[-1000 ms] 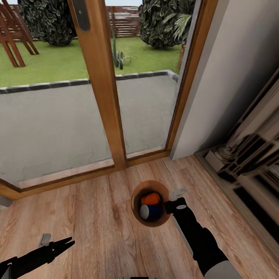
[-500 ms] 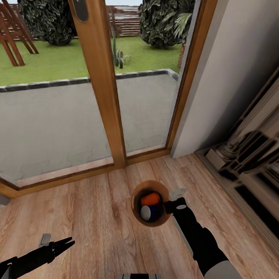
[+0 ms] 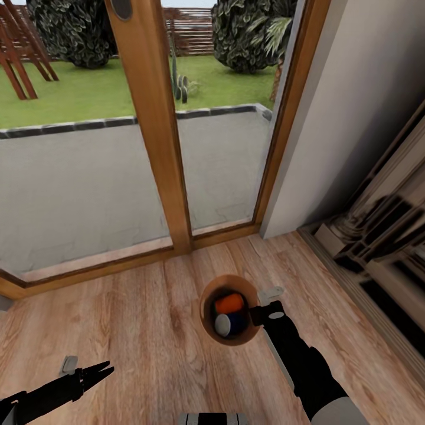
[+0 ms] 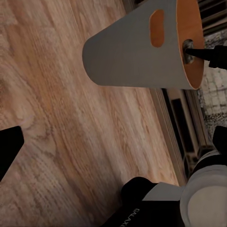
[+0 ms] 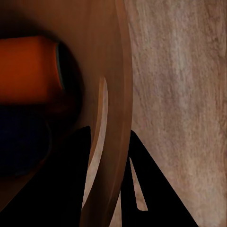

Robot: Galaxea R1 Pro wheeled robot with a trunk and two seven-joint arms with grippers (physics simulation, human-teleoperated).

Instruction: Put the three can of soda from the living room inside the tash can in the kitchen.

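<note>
The tash can [image 3: 205, 298], pale grey outside and brown inside, hangs just above the wood floor. My right gripper [image 3: 258, 313] is shut on its right rim, with the rim wall [image 5: 116, 94] between the two dark fingers. Inside it lie an orange can of soda [image 3: 229, 303] and a dark blue one [image 3: 231, 324] with a pale top; both also show close up as the orange can [image 5: 28, 71] and the blue can [image 5: 19, 137]. My left gripper [image 3: 99, 373] stands open and empty low at the left, and its camera sees the bin's grey side [image 4: 132, 47].
A glass patio door with a thick wooden frame [image 3: 154, 136] stands straight ahead, with a terrace and lawn beyond. A white wall [image 3: 354, 106] runs on the right, and below it is a low cabinet or shelf front [image 3: 378, 248]. Light wood floor [image 3: 130, 319] lies underneath.
The whole picture has slid slightly, so the camera has moved. Both arms, the bin and the cans keep the same places relative to me.
</note>
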